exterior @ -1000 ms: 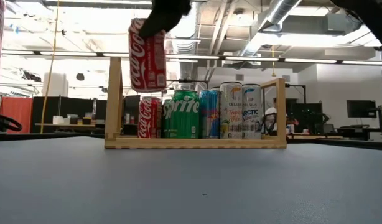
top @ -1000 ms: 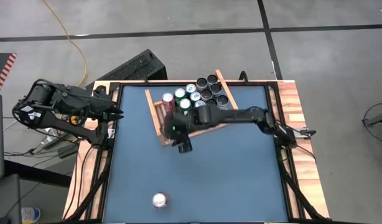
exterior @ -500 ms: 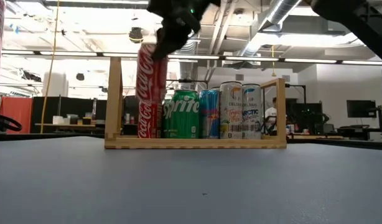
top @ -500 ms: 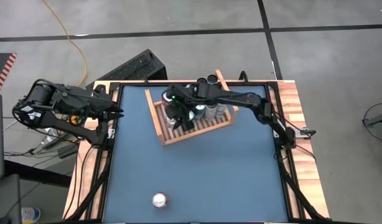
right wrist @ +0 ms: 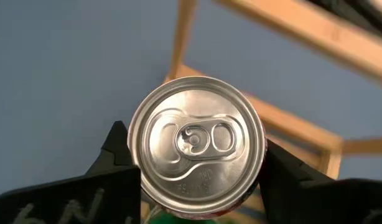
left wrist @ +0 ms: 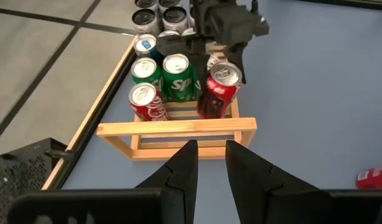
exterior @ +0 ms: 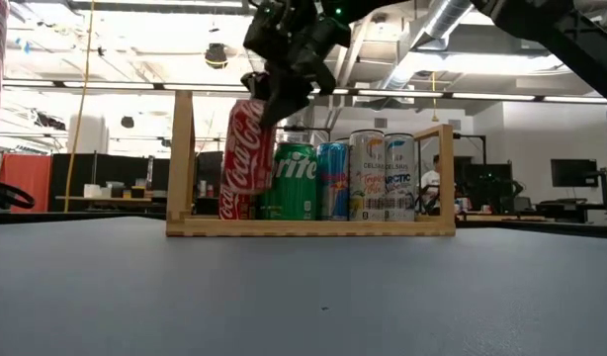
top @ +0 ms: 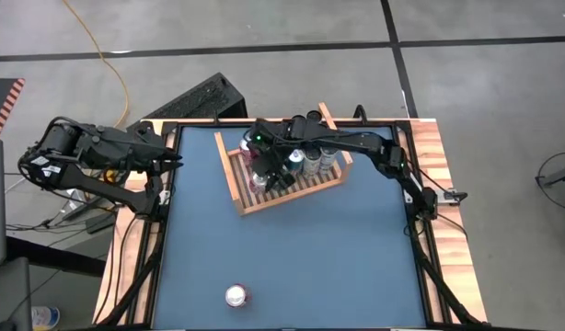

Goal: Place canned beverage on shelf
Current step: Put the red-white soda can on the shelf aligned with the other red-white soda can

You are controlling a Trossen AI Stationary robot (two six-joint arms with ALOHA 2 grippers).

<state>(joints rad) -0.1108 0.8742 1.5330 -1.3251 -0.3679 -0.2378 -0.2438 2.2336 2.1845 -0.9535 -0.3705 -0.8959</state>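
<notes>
The shelf, a light wooden rack (top: 292, 184), stands at the table's far middle and also shows in the low view (exterior: 313, 225) and the left wrist view (left wrist: 178, 129). My right gripper (exterior: 274, 94) is over the rack's left part, shut on a red Coca-Cola can (exterior: 246, 158), which also shows in the left wrist view (left wrist: 217, 93). The rack holds another red can (left wrist: 147, 102), green Sprite cans (left wrist: 177, 78) and several more, standing on its slats. My left gripper (left wrist: 208, 163) is open and empty at the table's left edge (top: 169, 165). My right gripper pinches the can's upper wall just under the rim (right wrist: 138, 167) between its two fingers (right wrist: 113, 158), one on each side. The fingers come from above, pointing down. The can is tilted, its lower end (exterior: 234, 210) down between the rack's boards beside the other red can.
Several black-topped cans (top: 310, 124) stand in the rack's right part. One more red can (top: 236, 295) stands near the table's near edge. Bare blue table (top: 292, 257) lies between it and the rack.
My right gripper has carried the red can from in front of the rack toward the far edge, over the front board, and down into the rack's left part. The can has come down from well above the rack and now leans.
</notes>
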